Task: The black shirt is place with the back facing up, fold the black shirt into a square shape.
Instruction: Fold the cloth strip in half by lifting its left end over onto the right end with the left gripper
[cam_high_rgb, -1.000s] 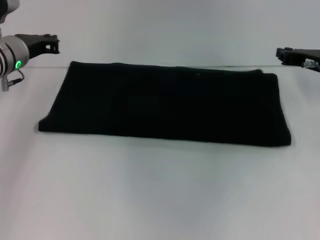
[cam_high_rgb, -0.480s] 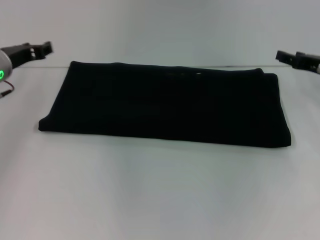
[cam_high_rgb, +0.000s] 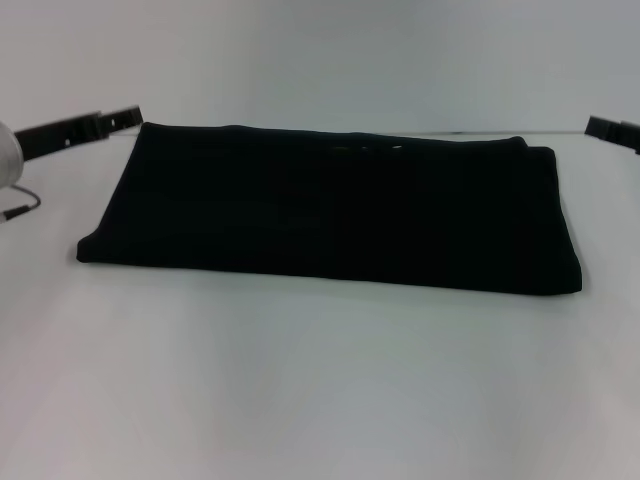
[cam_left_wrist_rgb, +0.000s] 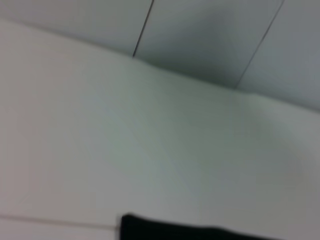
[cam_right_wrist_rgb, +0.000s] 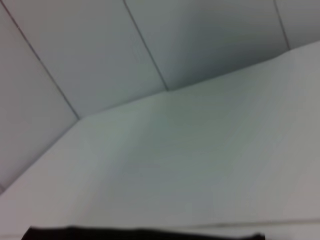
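Here our shirt (cam_high_rgb: 330, 210) lies folded long on the worktop (cam_high_rgb: 320, 380); grippers flank it, jaws unreadable; a one-layer pinch could unfold it.

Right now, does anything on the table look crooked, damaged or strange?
Nothing stands out. The black shirt lies flat on the table, folded into a long rectangle, not yet a square. Both hands are off it.
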